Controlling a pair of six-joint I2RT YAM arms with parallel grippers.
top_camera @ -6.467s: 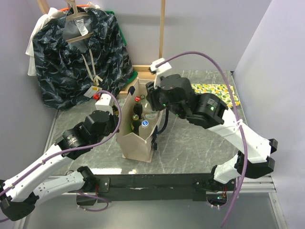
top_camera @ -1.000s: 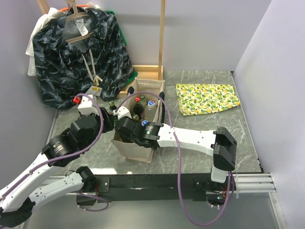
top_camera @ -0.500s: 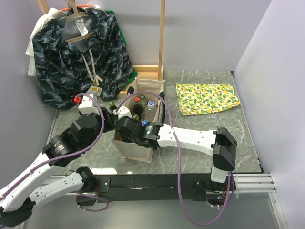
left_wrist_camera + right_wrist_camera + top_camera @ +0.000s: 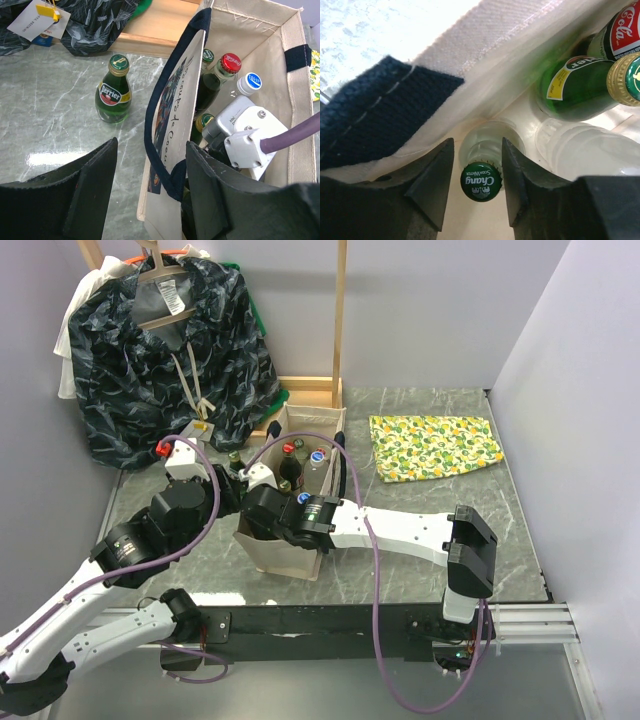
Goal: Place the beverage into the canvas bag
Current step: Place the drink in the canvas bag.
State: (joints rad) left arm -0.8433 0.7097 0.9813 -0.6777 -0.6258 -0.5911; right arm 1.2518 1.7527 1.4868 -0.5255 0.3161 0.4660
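Note:
The beige canvas bag (image 4: 287, 556) stands open at mid-table with several bottles inside. My right gripper (image 4: 264, 510) reaches down into it. In the right wrist view its jaws (image 4: 477, 150) stand open on either side of a clear bottle with a green Chang cap (image 4: 481, 181), which stands on the bag's floor with a gap on the left. My left gripper (image 4: 150, 150) is open and is held clear of the bag, to its left. A green Perrier bottle (image 4: 113, 90) stands on the table outside the bag.
In the bag are a red-capped cola bottle (image 4: 230, 62), a blue-capped one (image 4: 248, 83) and a green one (image 4: 580, 80). A dark patterned garment (image 4: 170, 350) hangs at the back left on a wooden frame (image 4: 340, 320). A yellow-green cloth (image 4: 435, 445) lies at the back right.
Since the earliest frame my right arm has swung from above the bag's back to its near end and gone down inside. In the last second its jaws have widened.

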